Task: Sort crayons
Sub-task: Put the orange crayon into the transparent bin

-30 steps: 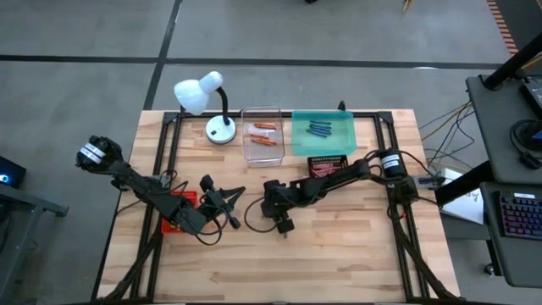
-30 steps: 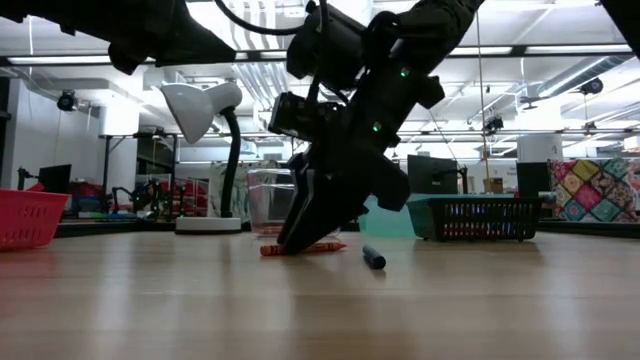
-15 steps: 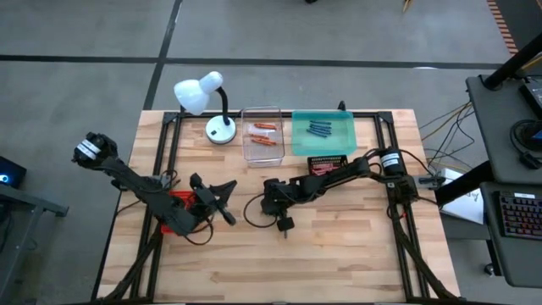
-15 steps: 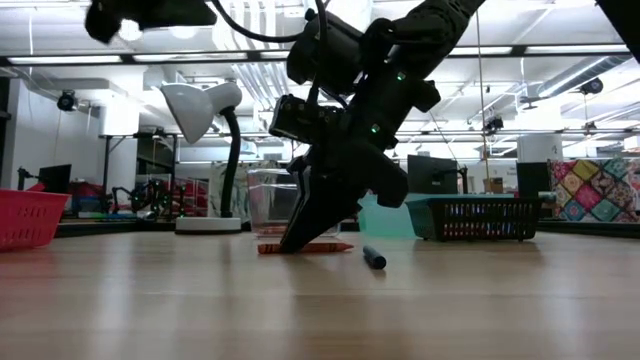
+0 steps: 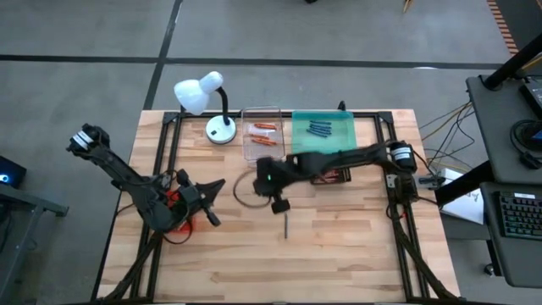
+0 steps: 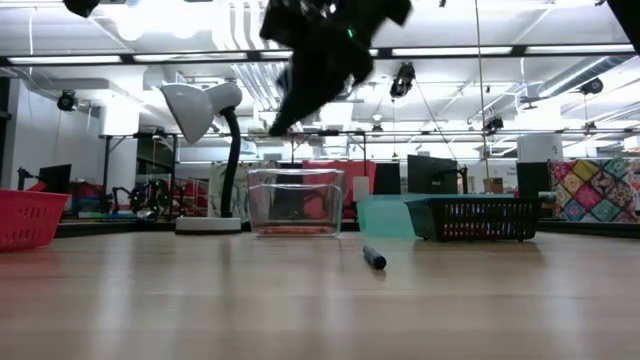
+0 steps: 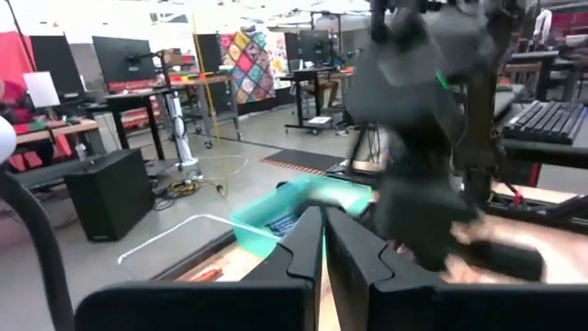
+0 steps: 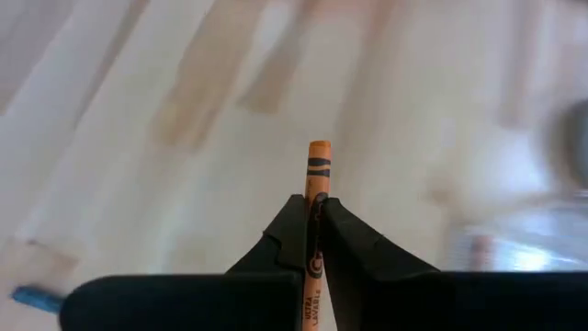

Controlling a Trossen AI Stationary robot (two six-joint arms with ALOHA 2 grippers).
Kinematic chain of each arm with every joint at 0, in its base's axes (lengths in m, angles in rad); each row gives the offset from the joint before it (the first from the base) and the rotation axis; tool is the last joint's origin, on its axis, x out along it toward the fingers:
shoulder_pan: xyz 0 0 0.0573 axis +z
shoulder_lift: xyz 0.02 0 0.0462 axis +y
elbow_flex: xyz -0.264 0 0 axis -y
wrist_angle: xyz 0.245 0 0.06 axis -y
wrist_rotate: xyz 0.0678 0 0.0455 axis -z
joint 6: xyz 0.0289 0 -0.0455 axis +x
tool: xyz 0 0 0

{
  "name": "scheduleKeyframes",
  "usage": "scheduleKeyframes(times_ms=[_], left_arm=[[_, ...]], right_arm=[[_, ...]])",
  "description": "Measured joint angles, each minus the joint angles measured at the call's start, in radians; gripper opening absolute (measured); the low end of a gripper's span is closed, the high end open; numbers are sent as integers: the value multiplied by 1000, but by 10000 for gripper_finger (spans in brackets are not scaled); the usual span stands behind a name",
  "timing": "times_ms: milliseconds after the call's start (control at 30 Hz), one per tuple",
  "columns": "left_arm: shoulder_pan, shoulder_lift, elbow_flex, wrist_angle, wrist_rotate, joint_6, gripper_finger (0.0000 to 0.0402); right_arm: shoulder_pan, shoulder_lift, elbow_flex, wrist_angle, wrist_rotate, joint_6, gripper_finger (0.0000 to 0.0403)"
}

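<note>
An orange crayon (image 8: 318,165) is held above the table by my right gripper (image 8: 314,204), which is shut on it. In the high view this gripper (image 5: 277,204) hangs over the table's middle, near the clear tray (image 5: 261,146). A blue crayon (image 5: 286,225) lies flat on the wood near it and also shows in the low view (image 6: 373,258). The clear tray holds orange crayons (image 5: 263,135); the teal tray (image 5: 323,146) holds blue crayons (image 5: 318,129). My left gripper (image 7: 322,241) is shut and holds nothing, above the red tray (image 5: 173,197) at the left. My right gripper pinches the orange crayon's wrapped shaft (image 8: 316,213) between its two fingers. The crayon lies along the fingers, and one end (image 8: 318,149) sticks out past the fingertips. It is lifted clear of the table.
A white desk lamp (image 5: 203,95) stands at the far left beside the clear tray. A black tray (image 5: 329,161) lies partly under my right arm. Bare wood stretches across the table's near half.
My right gripper has shut on the orange crayon that lay on the table. It has lifted the crayon clear, rising high and moving a little toward the far edge. The blue crayon has stayed in place. My left arm has drawn back toward the table's left edge.
</note>
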Motion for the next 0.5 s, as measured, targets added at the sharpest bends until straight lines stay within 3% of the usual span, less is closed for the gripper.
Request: scheduleKeyframes(times_ms=[200, 500], left_arm=[[-5, -34, 0, 2, -3, 73, 0], [-11, -119, 0, 4, -53, 206, 0]], right_arm=[[-101, 4, 215, -137, 45, -76, 13], [-296, 32, 373, -128, 42, -102, 12]])
